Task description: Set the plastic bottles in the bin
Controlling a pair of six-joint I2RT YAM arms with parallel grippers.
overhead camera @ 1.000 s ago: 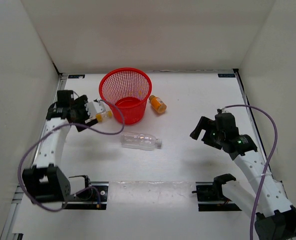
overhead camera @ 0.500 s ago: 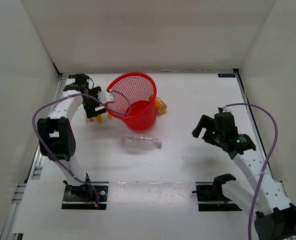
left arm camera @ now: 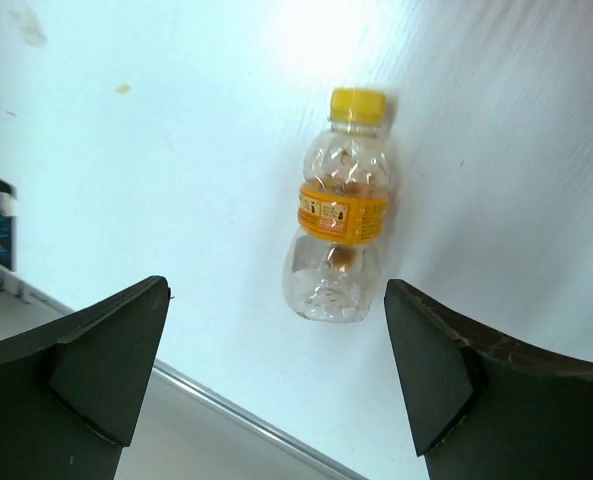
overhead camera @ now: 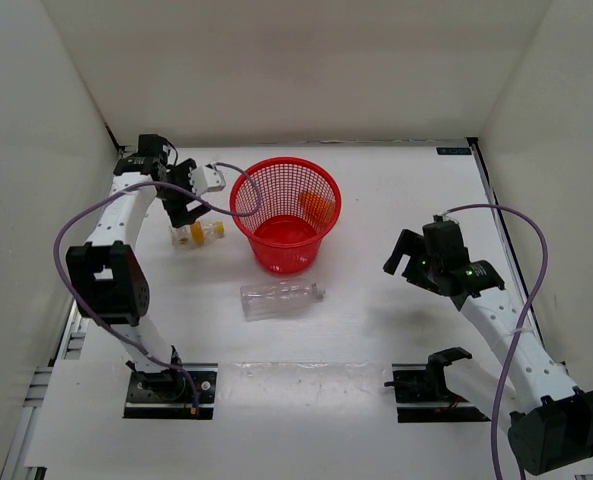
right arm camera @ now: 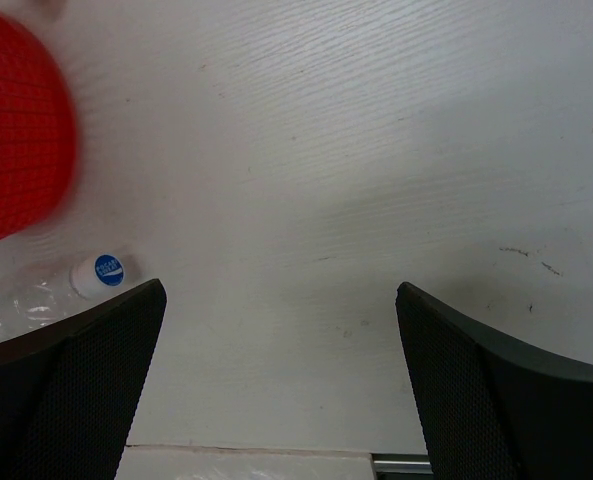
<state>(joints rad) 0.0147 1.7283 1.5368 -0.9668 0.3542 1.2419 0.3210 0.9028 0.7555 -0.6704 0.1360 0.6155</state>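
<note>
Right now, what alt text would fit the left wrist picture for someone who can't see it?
A small clear bottle with a yellow cap and orange label lies on the white table, just beyond the left end effector, whose two dark fingers stand wide apart.

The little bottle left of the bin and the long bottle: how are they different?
The little bottle is short and stubby; the long bottle is longer and slimmer. The little one has a yellow cap and an orange band; the long one has a white cap and looks clear. The little one lies left of the bin; the long one in front. Both lie on their sides outside it.
</note>
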